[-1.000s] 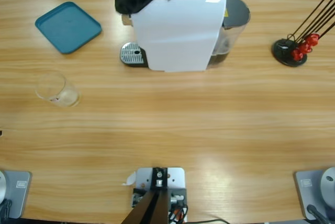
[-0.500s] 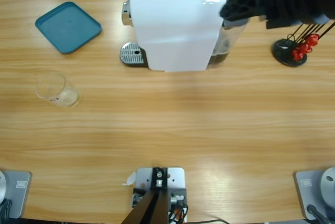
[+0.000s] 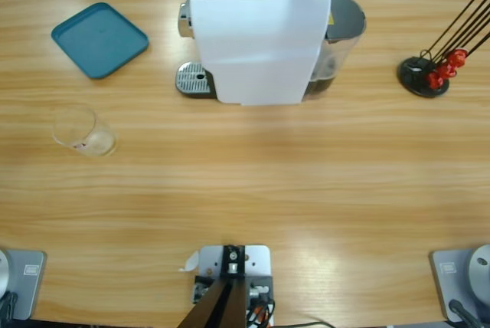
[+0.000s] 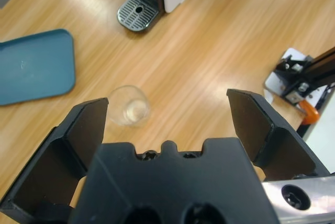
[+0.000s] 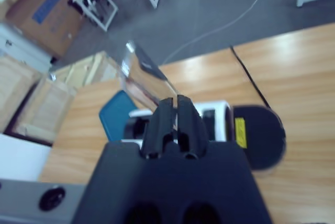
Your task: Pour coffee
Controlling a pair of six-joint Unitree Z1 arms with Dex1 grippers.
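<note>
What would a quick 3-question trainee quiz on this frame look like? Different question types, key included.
1. True or false: the clear tumbler stands on the drip grate of the white coffee machine.
2. Which gripper has its jaws spread wide? A) left gripper B) right gripper
3. Fill in: the red capsules hang on a black ____ at the table's edge.

Key: 1 false, it stands apart on the bare table, near the teal tray. 2 A. 3 rack.

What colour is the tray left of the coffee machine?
Teal blue, plain; the tray shows best in the high view.
</note>
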